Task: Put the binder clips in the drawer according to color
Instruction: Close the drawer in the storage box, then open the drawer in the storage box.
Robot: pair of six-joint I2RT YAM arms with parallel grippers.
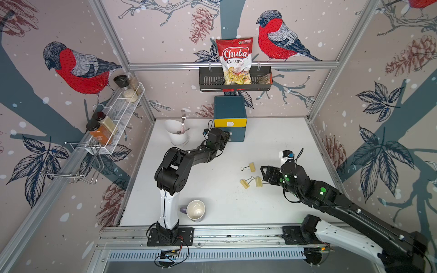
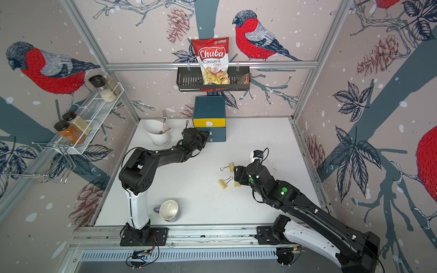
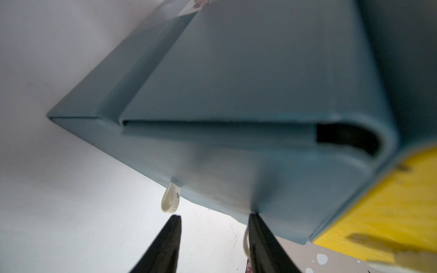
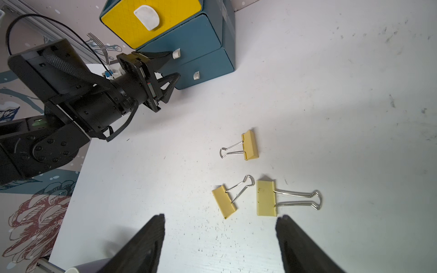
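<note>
Where the desk reaches its far-left corner, a white utensil cup stands with a fork in it, and a mug sits at the near edge beside the left arm's base. To the right, the left gripper is right at the front of the drawer. The drawer stands at the middle of the far edge, its yellow top front and two teal fronts facing the near edge. The jaws stand partly apart, one finger level with the middle tab pull and the other lower, and the left wrist view shows nothing clamped between them. In both top views this gripper covers the left part of the teal fronts. Right of centre, well apart from the drawer, lie the binder clips, three pale-yellow ones, with bare desk between them and the drawer. The farthest clip has its body's long axis running near to far and its wire handles pointing at the left edge. In the nearer pair, the left clip lies diagonally, handles toward the far-right corner. Just beside it, the right clip has its body running near to far and its handles pointing at the right edge. The right gripper hangs over this pair, jaws wide and holding nothing.
</note>
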